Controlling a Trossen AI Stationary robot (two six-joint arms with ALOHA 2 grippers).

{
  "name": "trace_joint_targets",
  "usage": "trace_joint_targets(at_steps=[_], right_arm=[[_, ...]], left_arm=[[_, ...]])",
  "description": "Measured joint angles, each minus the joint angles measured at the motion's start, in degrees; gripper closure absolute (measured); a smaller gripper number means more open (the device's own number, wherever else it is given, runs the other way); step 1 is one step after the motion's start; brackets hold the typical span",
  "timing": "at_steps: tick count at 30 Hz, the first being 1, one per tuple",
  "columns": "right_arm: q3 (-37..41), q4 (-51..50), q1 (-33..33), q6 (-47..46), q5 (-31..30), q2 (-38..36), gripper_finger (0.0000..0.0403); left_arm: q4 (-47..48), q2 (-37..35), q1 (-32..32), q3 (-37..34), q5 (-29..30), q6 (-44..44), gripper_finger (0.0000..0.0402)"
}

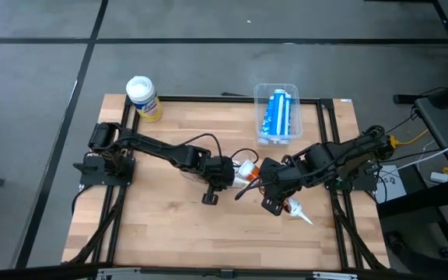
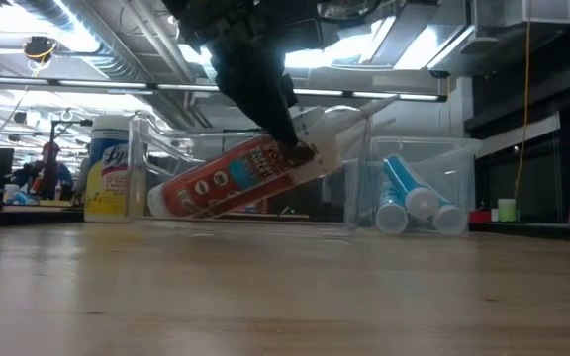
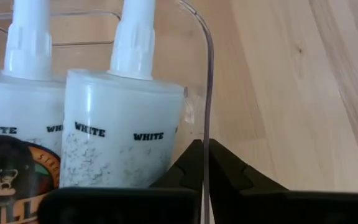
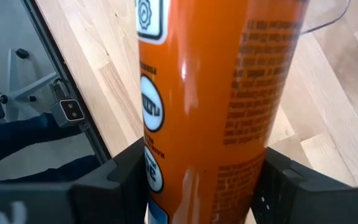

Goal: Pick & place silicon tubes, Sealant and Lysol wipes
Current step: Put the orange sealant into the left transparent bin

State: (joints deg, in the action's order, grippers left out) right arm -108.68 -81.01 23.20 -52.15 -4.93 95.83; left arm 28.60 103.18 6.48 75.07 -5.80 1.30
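My right gripper (image 1: 274,201) is shut on an orange sealant tube (image 2: 226,183) with a white nozzle (image 1: 300,215), near the table's middle. My left gripper (image 1: 211,194) is just to its left, shut on the wall of a clear bin (image 3: 208,93). Two white tubes (image 3: 120,130) lie in this bin, nozzles pointing away from the gripper. The Lysol wipes (image 1: 142,97) stand upright on their base at the far left corner. My left gripper pinches the clear bin's thin upright wall (image 3: 205,134) between its two fingertips, one finger inside the bin and one outside. The fingers (image 3: 229,171) slant down onto the rim. My right gripper pinches the orange tube's round body (image 4: 204,149) between its two fingers (image 4: 126,168), which lie across it. In the low view the hold is out of sight.
A second clear bin (image 1: 297,93) with blue and white tubes (image 1: 278,115) sits at the far edge, right of centre. Cables trail from both arms over the table's middle. Bare wood lies along the near edge.
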Motion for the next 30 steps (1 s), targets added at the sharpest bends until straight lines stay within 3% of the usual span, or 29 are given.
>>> trace_joint_targets(at_steps=[9,19,30], right_arm=[[0.0,0.0,0.0,0.1,0.0,0.0,0.0195],[0.0,0.7,0.7,-0.1,0.0,0.0,0.0194],[0.0,0.8,1.1,0.1,-1.3,0.0,0.0194]], left_arm=[[-1.0,0.0,0.2,0.0,-0.1,-0.3,0.0378],[-4.8,1.4,1.5,0.1,-0.2,-3.8,0.04],[-3.2,-5.4,2.1,0.1,-1.8,-5.1,0.0382]])
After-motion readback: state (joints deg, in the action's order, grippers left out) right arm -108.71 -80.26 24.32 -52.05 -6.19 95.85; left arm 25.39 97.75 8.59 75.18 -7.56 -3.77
